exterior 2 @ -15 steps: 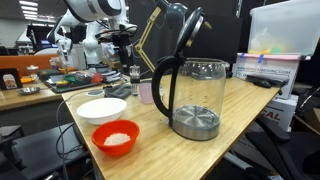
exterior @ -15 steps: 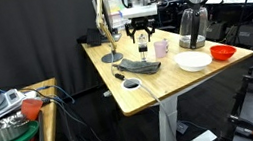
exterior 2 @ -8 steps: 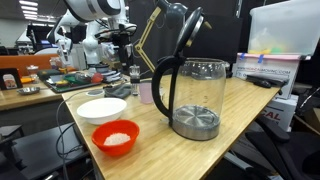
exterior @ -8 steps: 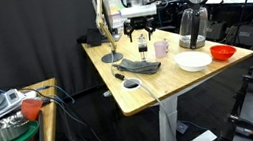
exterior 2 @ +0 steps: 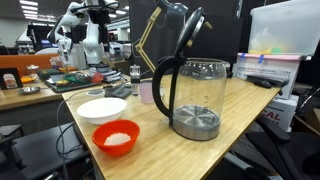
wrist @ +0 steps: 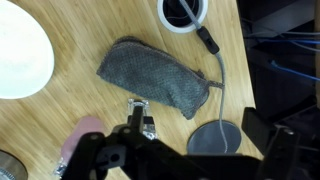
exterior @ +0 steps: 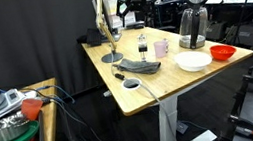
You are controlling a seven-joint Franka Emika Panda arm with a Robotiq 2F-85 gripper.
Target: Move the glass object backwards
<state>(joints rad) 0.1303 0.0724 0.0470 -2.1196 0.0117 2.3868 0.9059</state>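
On a light wooden table (exterior: 135, 94), the small glass bottle (exterior: 143, 48) with its dark cap stands upright and free, just beside a pale pink cup (exterior: 161, 47) and near the round base of a desk lamp (exterior: 113, 58). The robot's gripper (exterior 2: 100, 14) hangs high above that spot, well clear of the bottle and holding nothing; its jaws are fully open. From the wrist camera the bottle (wrist: 139, 117) is seen from above, its cap pointing up at the lens, with the pink cup (wrist: 86, 133) close by and a grey fabric pouch (wrist: 155, 75) lying flat just beyond it. A kettle with a black handle (exterior 2: 195, 95) stands past the cup, and a white bowl (exterior 2: 102, 108) and a red bowl (exterior 2: 117, 137) sit side by side towards the table's end. A cable (wrist: 215, 60) runs from a white ring (wrist: 185, 12) past the pouch.
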